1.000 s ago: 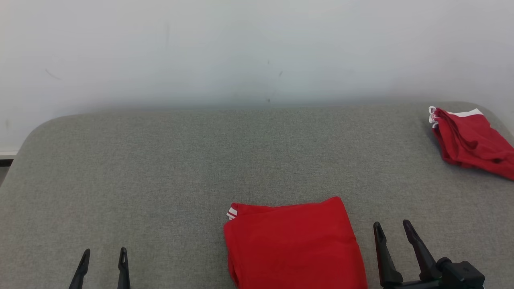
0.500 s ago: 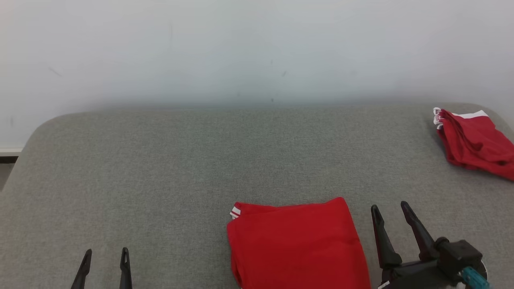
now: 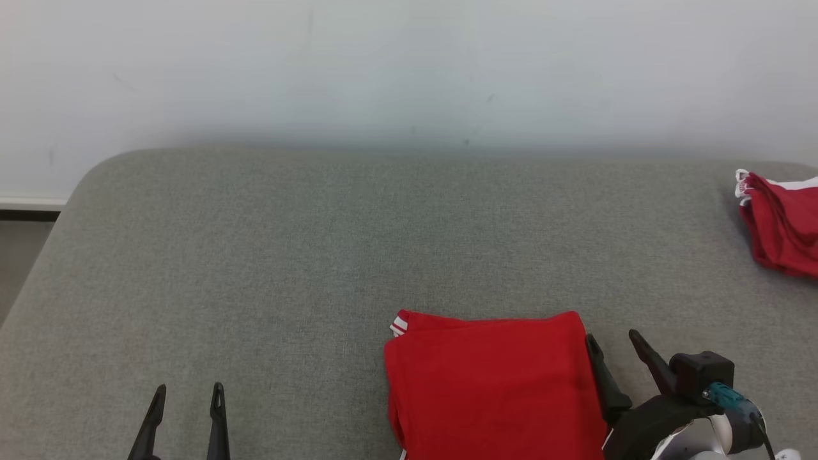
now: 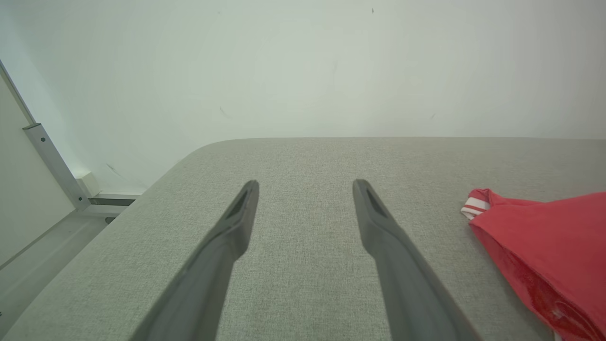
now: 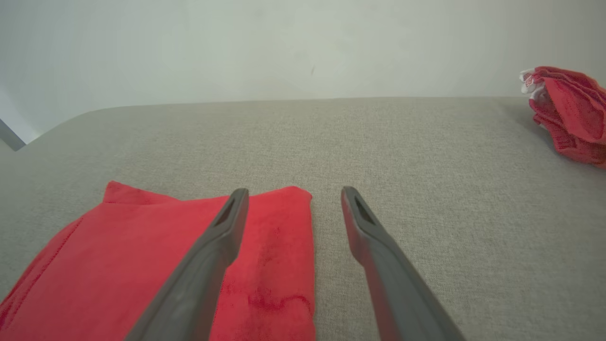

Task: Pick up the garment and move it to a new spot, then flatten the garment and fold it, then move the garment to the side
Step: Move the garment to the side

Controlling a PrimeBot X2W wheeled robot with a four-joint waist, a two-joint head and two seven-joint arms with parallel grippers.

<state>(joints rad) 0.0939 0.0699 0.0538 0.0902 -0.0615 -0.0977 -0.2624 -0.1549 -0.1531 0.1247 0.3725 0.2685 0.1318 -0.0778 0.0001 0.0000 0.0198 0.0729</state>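
The folded red garment (image 3: 492,383) runs off the bottom edge of the head view, so its near hem is unseen. The left wrist view cuts it at the right edge, and the right wrist view at the bottom and left. One finger of the right gripper (image 3: 610,335) lies across the cloth's right border and hides a strip of it — whether it touches cannot be told. The left gripper (image 3: 189,387) is cut off just below its fingertips. The second red garment (image 3: 783,223) is clipped by the right edge — its full shape is unknown.
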